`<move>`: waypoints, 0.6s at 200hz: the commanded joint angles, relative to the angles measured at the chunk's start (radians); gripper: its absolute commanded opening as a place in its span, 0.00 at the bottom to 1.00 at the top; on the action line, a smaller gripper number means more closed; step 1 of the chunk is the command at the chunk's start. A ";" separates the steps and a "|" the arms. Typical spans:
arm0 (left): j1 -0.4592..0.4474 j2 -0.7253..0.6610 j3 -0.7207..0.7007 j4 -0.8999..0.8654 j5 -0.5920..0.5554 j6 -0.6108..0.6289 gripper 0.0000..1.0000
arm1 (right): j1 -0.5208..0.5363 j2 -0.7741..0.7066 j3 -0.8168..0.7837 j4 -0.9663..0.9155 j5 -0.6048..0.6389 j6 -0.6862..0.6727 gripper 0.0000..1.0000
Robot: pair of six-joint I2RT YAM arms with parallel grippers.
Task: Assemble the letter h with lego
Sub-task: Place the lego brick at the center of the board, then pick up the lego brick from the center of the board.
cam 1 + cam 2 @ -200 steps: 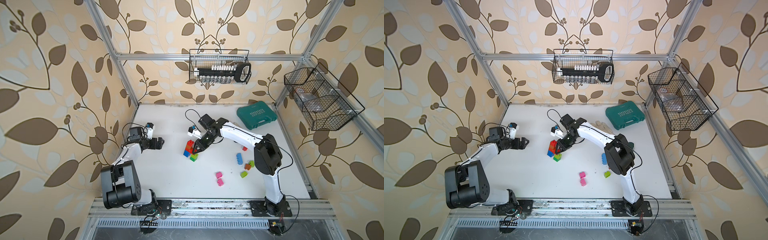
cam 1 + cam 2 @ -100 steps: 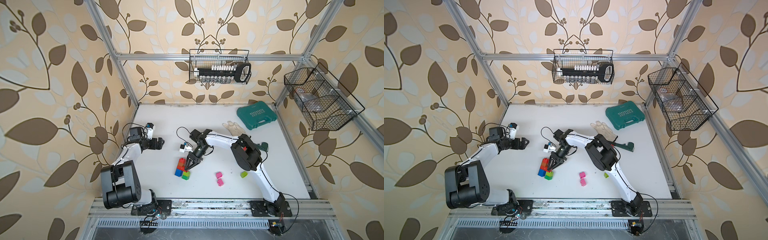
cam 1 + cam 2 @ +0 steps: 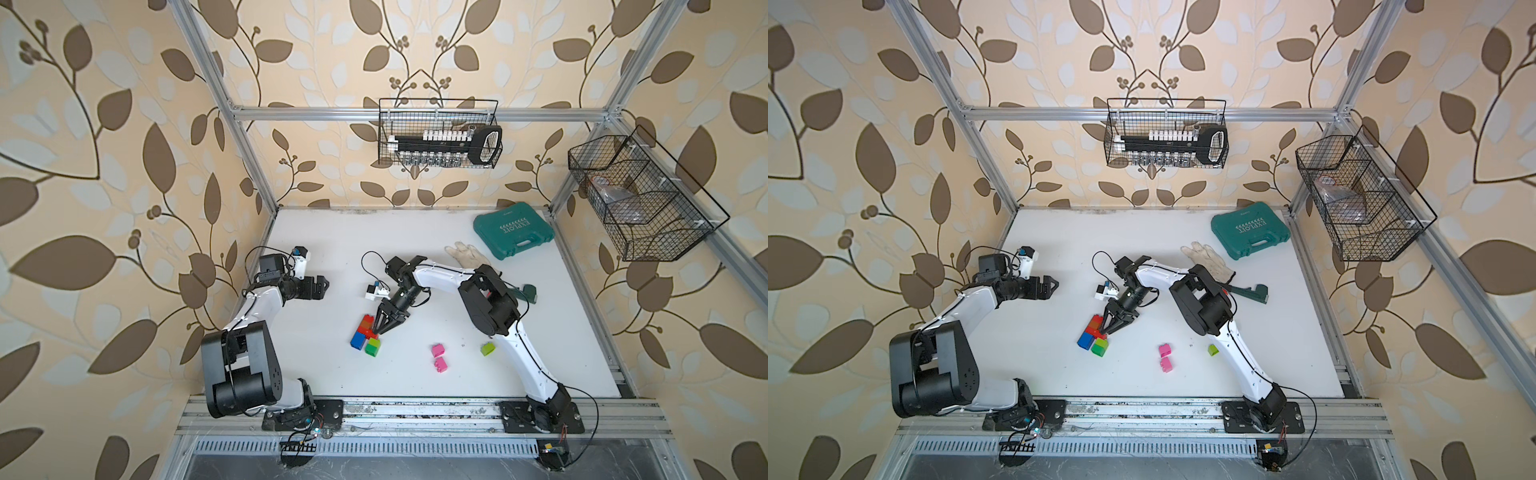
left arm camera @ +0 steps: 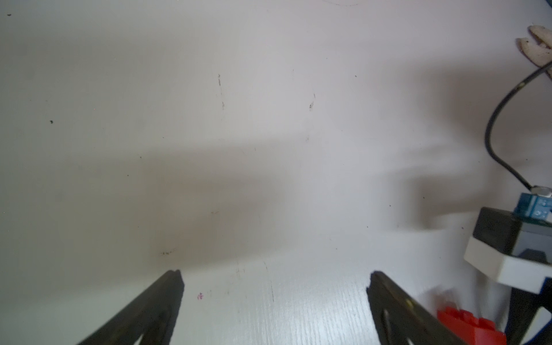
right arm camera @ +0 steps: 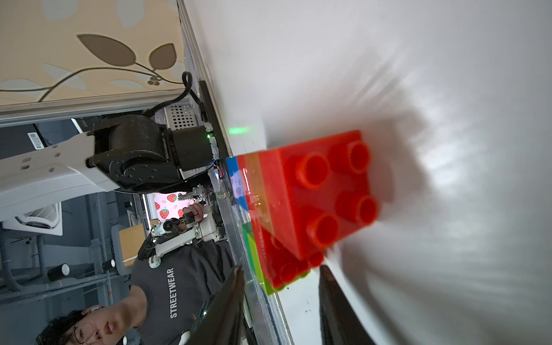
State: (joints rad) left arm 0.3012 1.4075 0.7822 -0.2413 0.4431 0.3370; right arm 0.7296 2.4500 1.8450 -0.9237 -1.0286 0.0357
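Top view: socket rack (image 3: 440, 144) in basket (image 3: 438, 100)

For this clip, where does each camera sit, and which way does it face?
Top views: high overhead, looking down on the white table; both show the left arm and right arm whole.
Left wrist: low over bare table, facing the right arm; the open left gripper shows.
Right wrist: near the table, facing the lego cluster close up; the right gripper shows, tips apart.
Shared: both wrist views catch the red brick.
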 commanded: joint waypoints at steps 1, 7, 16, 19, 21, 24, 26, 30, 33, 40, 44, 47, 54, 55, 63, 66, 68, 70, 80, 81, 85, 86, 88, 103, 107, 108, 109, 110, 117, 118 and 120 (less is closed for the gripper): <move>0.003 -0.011 0.023 -0.010 0.029 0.012 0.99 | -0.006 -0.031 -0.029 -0.013 0.047 0.010 0.41; 0.003 -0.012 0.023 -0.010 0.029 0.013 0.99 | -0.008 -0.044 -0.039 -0.013 0.062 0.012 0.42; 0.003 -0.009 0.026 -0.013 0.029 0.014 0.99 | -0.012 -0.074 -0.065 -0.008 0.092 0.014 0.42; 0.003 -0.007 0.028 -0.013 0.029 0.012 0.99 | -0.014 -0.086 -0.076 -0.002 0.101 0.017 0.42; 0.003 -0.005 0.029 -0.013 0.030 0.013 0.99 | -0.014 -0.094 -0.085 0.002 0.107 0.020 0.42; 0.003 -0.005 0.029 -0.014 0.029 0.013 0.99 | -0.016 -0.110 -0.098 0.010 0.117 0.024 0.42; 0.003 -0.005 0.029 -0.013 0.028 0.013 0.99 | -0.017 -0.120 -0.106 0.016 0.122 0.027 0.42; 0.003 -0.005 0.029 -0.014 0.028 0.013 0.99 | -0.019 -0.142 -0.124 0.031 0.136 0.034 0.43; 0.003 -0.005 0.029 -0.014 0.029 0.013 0.99 | -0.019 -0.161 -0.141 0.043 0.148 0.042 0.43; 0.003 -0.008 0.026 -0.012 0.029 0.013 0.99 | -0.019 -0.209 -0.181 0.076 0.182 0.063 0.44; 0.003 -0.009 0.026 -0.012 0.029 0.014 0.99 | -0.019 -0.241 -0.202 0.092 0.206 0.074 0.44; 0.003 -0.009 0.026 -0.012 0.031 0.014 0.99 | -0.019 -0.263 -0.220 0.102 0.228 0.083 0.44; 0.003 -0.006 0.028 -0.014 0.032 0.015 0.99 | -0.019 -0.322 -0.258 0.117 0.287 0.100 0.45; 0.003 -0.006 0.028 -0.014 0.032 0.016 0.99 | -0.019 -0.330 -0.263 0.120 0.300 0.102 0.45; 0.003 0.001 0.033 -0.014 0.023 0.011 0.99 | -0.019 -0.403 -0.315 0.139 0.368 0.123 0.46; 0.003 0.004 0.035 -0.014 0.018 0.006 0.99 | -0.018 -0.435 -0.334 0.146 0.392 0.132 0.46; 0.003 0.006 0.036 -0.012 0.015 0.004 0.99 | -0.019 -0.451 -0.349 0.150 0.414 0.137 0.46; 0.003 0.007 0.038 -0.013 0.012 0.002 0.99 | -0.019 -0.471 -0.361 0.153 0.433 0.142 0.47; 0.003 0.013 0.043 -0.016 0.011 0.000 0.99 | -0.019 -0.558 -0.427 0.161 0.541 0.171 0.47; 0.003 0.013 0.043 -0.016 0.012 0.000 0.99 | -0.019 -0.568 -0.433 0.161 0.552 0.174 0.48; 0.003 0.013 0.043 -0.016 0.012 0.002 0.99 | -0.019 -0.600 -0.457 0.157 0.601 0.186 0.48; 0.003 0.013 0.042 -0.016 0.013 0.002 0.99 | -0.019 -0.608 -0.463 0.156 0.610 0.189 0.48; 0.003 0.012 0.042 -0.016 0.014 0.002 0.99 | -0.019 -0.622 -0.474 0.153 0.637 0.195 0.48; 0.003 0.011 0.041 -0.016 0.012 0.004 0.99 | -0.018 -0.724 -0.552 0.110 0.831 0.232 0.50; 0.003 0.012 0.042 -0.016 0.010 0.002 0.99 | -0.015 -0.749 -0.572 0.098 0.884 0.240 0.51; 0.003 0.013 0.042 -0.016 0.011 0.002 0.99 | -0.014 -0.753 -0.577 0.095 0.893 0.242 0.51; 0.003 0.013 0.042 -0.017 0.011 0.002 0.99 | -0.012 -0.758 -0.581 0.092 0.901 0.244 0.51; 0.003 0.013 0.042 -0.017 0.010 0.002 0.99 | -0.008 -0.763 -0.587 0.088 0.901 0.246 0.51; 0.003 0.014 0.043 -0.018 0.009 0.002 0.99 | 0.001 -0.796 -0.618 0.067 0.958 0.267 0.52; 0.003 0.014 0.043 -0.018 0.007 0.002 0.99 | 0.003 -0.799 -0.622 0.065 0.963 0.270 0.52; 0.003 0.014 0.043 -0.017 0.007 -0.001 0.99 | 0.005 -0.808 -0.631 0.061 0.971 0.276 0.52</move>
State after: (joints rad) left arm 0.3012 1.4158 0.7929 -0.2443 0.4431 0.3367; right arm 0.7174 1.7096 1.3224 -0.7959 -0.3859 0.2207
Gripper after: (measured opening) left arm 0.989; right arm 0.513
